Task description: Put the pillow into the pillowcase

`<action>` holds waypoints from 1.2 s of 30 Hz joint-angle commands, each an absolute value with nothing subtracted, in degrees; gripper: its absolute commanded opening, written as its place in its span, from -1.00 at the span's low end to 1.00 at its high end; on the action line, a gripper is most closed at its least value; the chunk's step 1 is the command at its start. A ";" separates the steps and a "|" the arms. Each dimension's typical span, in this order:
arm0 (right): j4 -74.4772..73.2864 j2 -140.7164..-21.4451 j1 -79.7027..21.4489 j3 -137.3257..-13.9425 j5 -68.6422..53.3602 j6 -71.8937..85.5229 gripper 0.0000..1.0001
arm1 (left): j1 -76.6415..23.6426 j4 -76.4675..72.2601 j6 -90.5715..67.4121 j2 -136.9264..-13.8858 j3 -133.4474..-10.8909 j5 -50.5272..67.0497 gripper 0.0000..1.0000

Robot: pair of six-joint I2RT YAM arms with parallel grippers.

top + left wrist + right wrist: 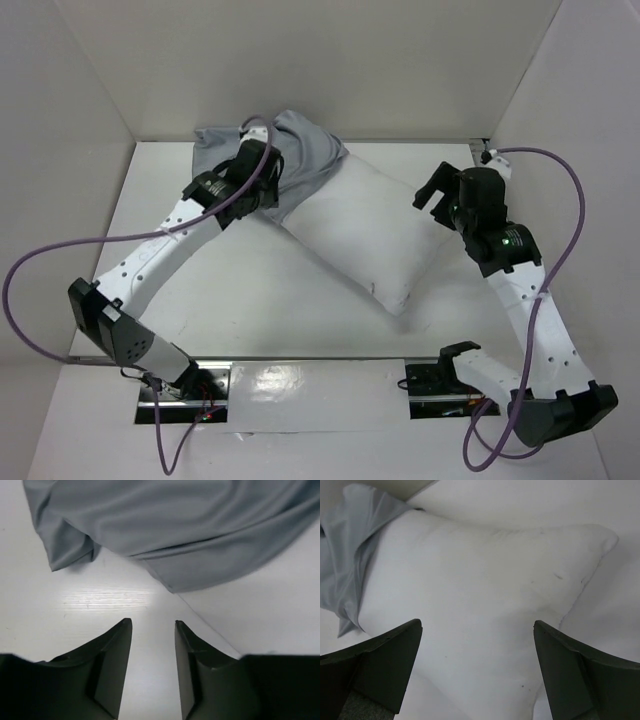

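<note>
The white pillow point(370, 235) lies slantwise across the middle of the table, with its far left end tucked inside the grey pillowcase point(305, 165). That bunched pillowcase sits at the back left. My left gripper point(268, 190) hovers at the pillowcase's near edge. In the left wrist view it point(152, 622) is open over bare table, with grey cloth point(175, 530) ahead of the tips and the pillow point(272, 597) to the right. My right gripper point(432, 195) is at the pillow's right corner. It point(477, 625) stands wide open above the pillow point(485, 590), holding nothing, and the pillowcase point(350, 545) shows at the far left.
White walls point(330, 70) enclose the table point(250, 290) at the back and both sides. Purple cables point(40, 260) loop from each arm. The arm bases and mounting plates point(300, 385) line the near edge.
</note>
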State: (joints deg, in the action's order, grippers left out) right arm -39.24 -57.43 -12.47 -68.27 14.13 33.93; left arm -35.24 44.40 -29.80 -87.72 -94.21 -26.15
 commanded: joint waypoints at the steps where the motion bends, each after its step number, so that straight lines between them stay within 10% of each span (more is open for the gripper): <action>1: -45.09 -57.92 -12.22 -68.74 11.17 30.85 0.99 | -34.72 37.03 -31.90 -86.50 -79.52 -32.62 0.07; 5: -42.90 -58.45 -12.22 -67.06 7.56 30.85 0.99 | -34.72 22.78 -28.22 -85.25 -70.24 -27.43 0.67; 14: -42.89 -59.77 -12.22 -67.59 6.86 30.85 0.99 | -29.80 6.50 -23.03 -95.87 -67.22 -21.71 0.53; 24: -45.52 -59.77 -12.22 -66.28 7.38 30.85 0.99 | -26.98 7.03 -22.41 -102.22 -71.54 -21.71 0.14; 33: -50.00 -60.82 -12.22 -59.07 -4.54 23.65 0.99 | -26.98 8.96 -22.94 -100.55 -72.60 -21.71 -1.00; 36: -51.15 -60.82 -12.22 -57.75 -10.87 21.10 0.99 | -26.98 8.96 -22.94 -99.06 -72.08 -21.09 -1.00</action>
